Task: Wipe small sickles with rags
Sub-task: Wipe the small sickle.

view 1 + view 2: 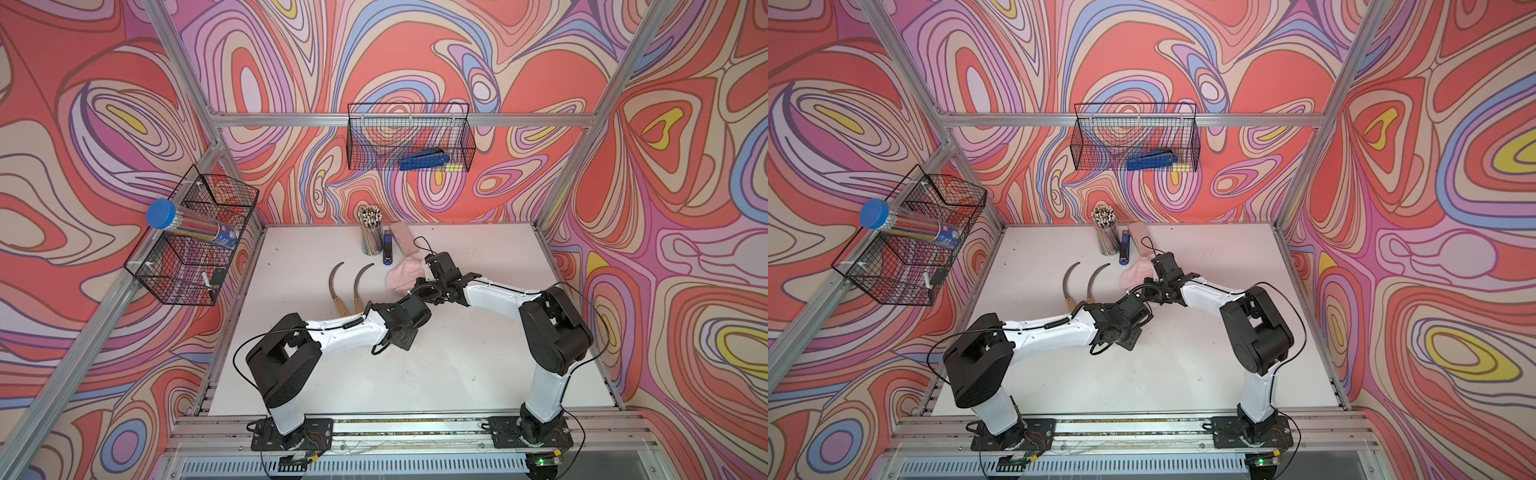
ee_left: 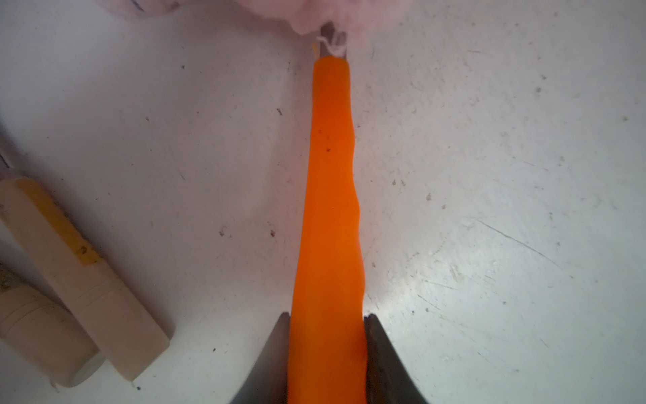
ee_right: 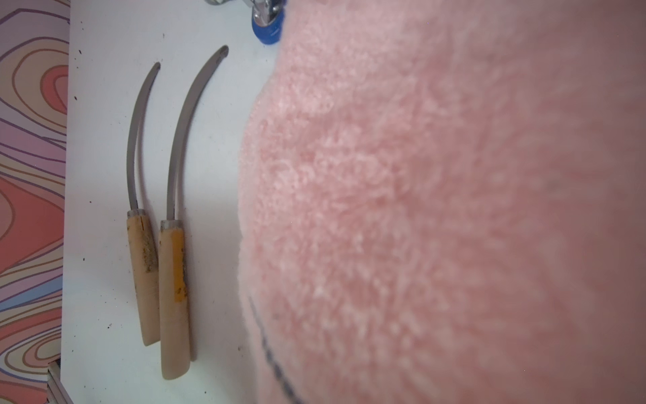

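Left wrist view: our left gripper (image 2: 327, 320) clamps the orange-handled sickle (image 2: 330, 175), its blade hidden under the rag (image 1: 399, 276), which in both top views lies at three o'clock from the wooden-handled sickles (image 1: 333, 284). Our right gripper (image 1: 422, 268) is closed on that rag. We judge wiping underway; next, draw cloth along the blade

Pink rag (image 1: 1134, 275) beside two sickles (image 1: 1066, 284)

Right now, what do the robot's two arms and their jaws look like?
The left arm and right arm match: smooth white links between chunky black joint housings, each bolted on a black base plate. Thin black cables loop loosely outside them. In the left wrist view the jaws are dark grey, tapering wedges.
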Action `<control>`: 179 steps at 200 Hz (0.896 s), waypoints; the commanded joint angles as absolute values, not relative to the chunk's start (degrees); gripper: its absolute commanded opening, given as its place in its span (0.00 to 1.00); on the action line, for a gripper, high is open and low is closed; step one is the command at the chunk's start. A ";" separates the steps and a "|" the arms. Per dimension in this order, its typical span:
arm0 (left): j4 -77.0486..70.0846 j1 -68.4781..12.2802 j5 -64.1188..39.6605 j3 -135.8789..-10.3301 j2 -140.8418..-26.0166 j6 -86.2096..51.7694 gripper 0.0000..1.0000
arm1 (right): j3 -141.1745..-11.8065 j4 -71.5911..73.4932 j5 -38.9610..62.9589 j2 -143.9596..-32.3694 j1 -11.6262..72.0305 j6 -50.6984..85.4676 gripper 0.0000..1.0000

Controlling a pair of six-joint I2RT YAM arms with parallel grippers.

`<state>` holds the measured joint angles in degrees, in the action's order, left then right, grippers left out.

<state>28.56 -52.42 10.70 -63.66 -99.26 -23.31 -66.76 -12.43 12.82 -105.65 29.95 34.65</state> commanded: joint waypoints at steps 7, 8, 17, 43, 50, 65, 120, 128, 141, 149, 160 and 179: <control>29.52 -51.26 10.93 -63.61 -98.97 -24.21 0.00 | -65.17 -13.03 10.16 -102.10 30.63 34.63 0.00; 29.52 -51.30 10.96 -63.58 -98.92 -24.19 0.00 | -65.15 -13.11 10.13 -102.11 30.65 34.63 0.00; 29.44 -51.21 10.50 -63.60 -99.09 -24.22 0.00 | -64.59 -12.70 10.36 -102.71 30.80 34.46 0.00; 29.27 -51.16 8.73 -64.19 -99.58 -24.01 0.00 | -65.38 -11.39 11.85 -105.91 30.94 34.56 0.00; 28.99 -51.16 8.87 -63.95 -99.49 -23.98 0.00 | -66.64 -11.96 11.53 -106.68 31.02 34.24 0.00; 28.99 -51.22 9.01 -63.72 -99.40 -23.98 0.00 | -69.18 -13.35 9.57 -107.41 31.11 32.92 0.00; 29.08 -51.19 8.43 -63.44 -99.02 -24.07 0.00 | -75.07 -19.94 5.73 -115.58 33.31 32.77 0.00; 29.17 -51.20 8.13 -63.61 -99.29 -24.22 0.00 | -75.30 -20.36 5.60 -116.32 33.24 33.00 0.00; 29.43 -51.20 7.93 -64.12 -99.46 -24.34 0.00 | -75.44 -21.02 4.24 -116.86 33.31 33.55 0.00; 29.49 -51.17 8.34 -64.09 -99.34 -24.27 0.00 | -75.67 -21.50 3.65 -117.25 33.23 33.66 0.00; 29.51 -51.16 9.33 -63.63 -98.99 -24.31 0.00 | -75.93 -22.29 2.95 -117.91 33.01 33.98 0.00; 29.71 -51.19 10.20 -63.46 -98.87 -24.43 0.00 | -75.31 -22.65 4.40 -119.10 30.90 35.81 0.00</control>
<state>28.49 -51.16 7.60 -63.64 -99.31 -24.18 -75.85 -18.65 6.17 -115.94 32.77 33.80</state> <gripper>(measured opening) 0.317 0.107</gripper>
